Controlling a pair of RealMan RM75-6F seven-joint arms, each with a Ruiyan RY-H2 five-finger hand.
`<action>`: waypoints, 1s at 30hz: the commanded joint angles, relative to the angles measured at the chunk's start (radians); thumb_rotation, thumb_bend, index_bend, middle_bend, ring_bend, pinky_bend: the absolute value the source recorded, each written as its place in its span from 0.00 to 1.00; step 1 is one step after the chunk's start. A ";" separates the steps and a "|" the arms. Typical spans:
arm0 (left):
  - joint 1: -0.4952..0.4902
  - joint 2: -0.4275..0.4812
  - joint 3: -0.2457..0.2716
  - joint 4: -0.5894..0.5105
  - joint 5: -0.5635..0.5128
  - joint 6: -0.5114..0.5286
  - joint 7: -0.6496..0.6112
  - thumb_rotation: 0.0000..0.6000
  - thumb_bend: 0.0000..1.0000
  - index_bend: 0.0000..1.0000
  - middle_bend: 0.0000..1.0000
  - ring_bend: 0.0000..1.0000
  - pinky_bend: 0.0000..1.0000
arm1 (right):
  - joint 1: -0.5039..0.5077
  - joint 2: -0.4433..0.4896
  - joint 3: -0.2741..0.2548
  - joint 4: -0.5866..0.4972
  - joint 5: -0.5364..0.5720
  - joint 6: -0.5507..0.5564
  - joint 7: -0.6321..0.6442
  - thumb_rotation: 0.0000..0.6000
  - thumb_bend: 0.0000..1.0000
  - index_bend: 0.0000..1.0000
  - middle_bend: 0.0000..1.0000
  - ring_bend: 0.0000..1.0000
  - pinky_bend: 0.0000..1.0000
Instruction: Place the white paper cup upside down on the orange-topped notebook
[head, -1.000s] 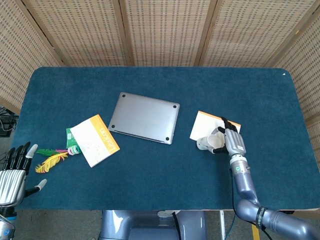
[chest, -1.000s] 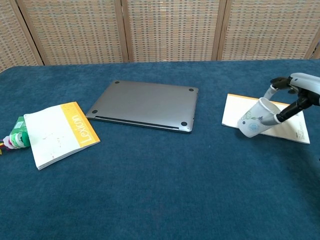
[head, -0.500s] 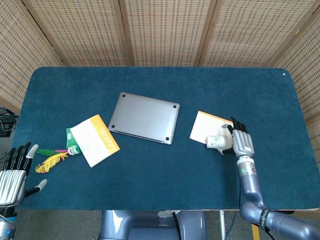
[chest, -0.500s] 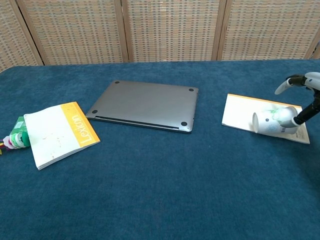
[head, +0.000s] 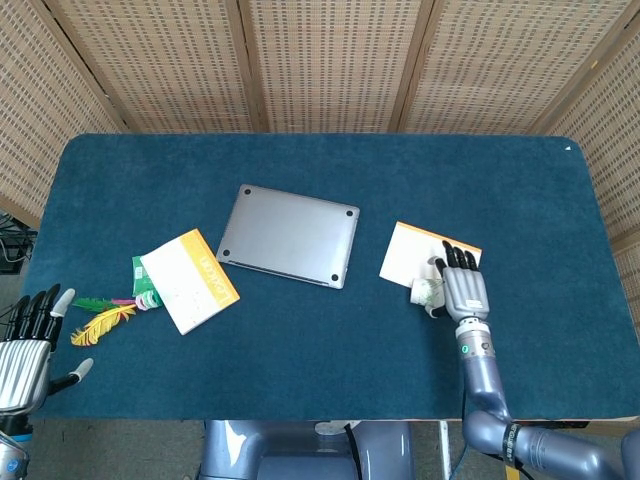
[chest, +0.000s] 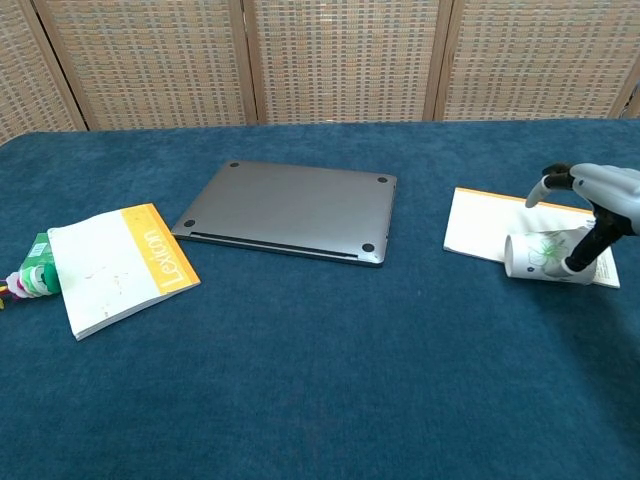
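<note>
**Cup lies on its side at the notebook's near edge**

Since the earlier frames, the white paper cup (chest: 543, 255) has gone from being lifted and tilted in our right hand (chest: 597, 200) to lying on its side, and it has rolled a little toward the near edge of the orange-topped notebook (chest: 490, 225). Our right hand has shifted back over it. Now the cup rests on the near edge of the notebook, with its open mouth turned to the right in the chest view. One of our fingers (chest: 581, 250) touches the cup on its right side, while the others are spread above it. We judge that the hand does not really hold the cup, but the pictures do not show this clearly. Our left hand (head: 28, 352) waits with its fingers apart, holding nothing, at the near left corner of the tabletop (head: 330, 340).

The cup looks very light and thin, so it will roll or be crushed easily. We think the best place to take hold is around the wall, near the closed bottom, with soft pressure. From there it can be turned mouth down onto the flat cover.

The laptop (chest: 293, 210) and a second notebook (chest: 115, 268) lie well apart from it.
</note>
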 joint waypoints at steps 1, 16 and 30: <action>0.000 -0.001 0.001 0.000 0.001 0.000 0.001 1.00 0.19 0.00 0.00 0.00 0.00 | 0.023 -0.036 -0.004 -0.005 0.038 0.043 -0.098 1.00 0.29 0.30 0.00 0.00 0.00; -0.001 0.000 0.001 0.000 -0.003 -0.005 0.001 1.00 0.19 0.00 0.00 0.00 0.00 | 0.067 -0.092 0.028 -0.069 0.175 0.145 -0.324 1.00 0.29 0.34 0.00 0.00 0.00; -0.001 0.001 0.004 -0.001 0.000 -0.007 -0.004 1.00 0.19 0.00 0.00 0.00 0.00 | 0.093 -0.133 0.027 -0.074 0.227 0.194 -0.429 1.00 0.29 0.39 0.00 0.00 0.00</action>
